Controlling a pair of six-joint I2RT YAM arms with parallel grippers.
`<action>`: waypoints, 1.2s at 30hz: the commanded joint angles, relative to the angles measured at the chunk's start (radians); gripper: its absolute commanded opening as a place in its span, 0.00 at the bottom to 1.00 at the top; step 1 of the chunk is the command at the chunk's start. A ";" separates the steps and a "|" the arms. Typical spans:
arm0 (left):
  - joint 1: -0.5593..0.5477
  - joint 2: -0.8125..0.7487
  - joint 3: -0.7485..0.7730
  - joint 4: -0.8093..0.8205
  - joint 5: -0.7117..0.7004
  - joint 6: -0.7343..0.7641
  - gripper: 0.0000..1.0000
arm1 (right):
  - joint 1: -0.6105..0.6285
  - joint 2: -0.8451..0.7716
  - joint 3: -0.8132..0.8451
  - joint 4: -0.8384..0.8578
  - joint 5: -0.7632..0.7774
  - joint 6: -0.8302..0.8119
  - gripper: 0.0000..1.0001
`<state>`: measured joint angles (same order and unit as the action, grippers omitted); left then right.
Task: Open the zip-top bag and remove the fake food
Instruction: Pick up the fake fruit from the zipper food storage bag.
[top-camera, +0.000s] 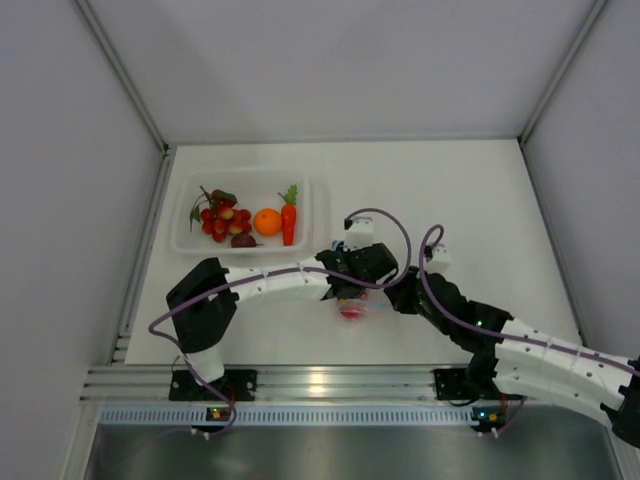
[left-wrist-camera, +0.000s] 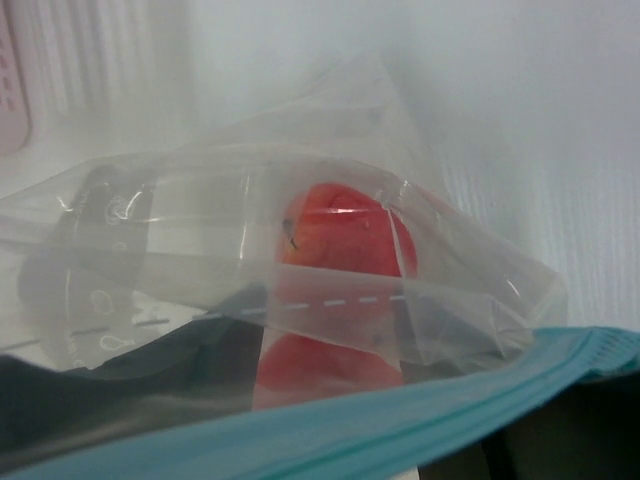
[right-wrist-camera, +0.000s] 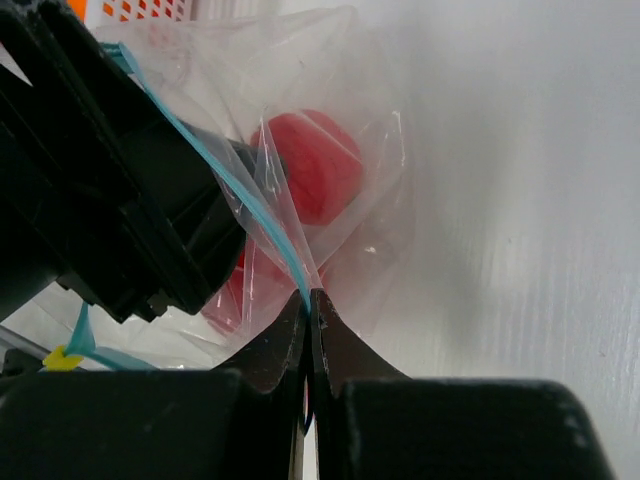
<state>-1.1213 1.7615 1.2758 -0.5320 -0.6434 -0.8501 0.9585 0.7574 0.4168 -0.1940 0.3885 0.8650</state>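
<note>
White table (top-camera: 480, 200), white walls all round. Over on the left, a white rigid plastic basket (top-camera: 316, 215) holds 4 toys: 1 red berry cluster (top-camera: 222, 220), 1 dark purple-brown piece (top-camera: 243, 240), 1 orange (top-camera: 267, 221) and 1 green-topped carrot (top-camera: 288, 222). Moving to front centre, the left gripper (top-camera: 352, 292) is buried against the 1 clear soft zip-top bag (left-wrist-camera: 200, 190). Its fingers are spread part-way, not clamped. Inside the bag sits red round fruit (left-wrist-camera: 345, 235), 2 red shapes by my count. On the right, the right gripper (right-wrist-camera: 311, 298) has its fingers pressed together, pinching the teal-blue zip strip (right-wrist-camera: 250, 215), most likely so the 2 arms can pull the mouth apart.
</note>
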 joint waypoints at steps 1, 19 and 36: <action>0.009 0.036 0.027 0.112 0.011 0.022 0.61 | 0.008 -0.033 -0.047 0.033 -0.011 0.015 0.00; 0.020 0.222 0.074 0.159 -0.059 -0.072 0.66 | 0.009 -0.165 -0.167 0.022 -0.054 0.055 0.00; 0.022 0.130 0.039 0.179 -0.001 -0.014 0.00 | 0.009 -0.168 -0.030 -0.085 0.027 -0.038 0.00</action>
<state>-1.1107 1.9423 1.3457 -0.3553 -0.6678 -0.8860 0.9592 0.5838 0.2916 -0.2150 0.3882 0.8783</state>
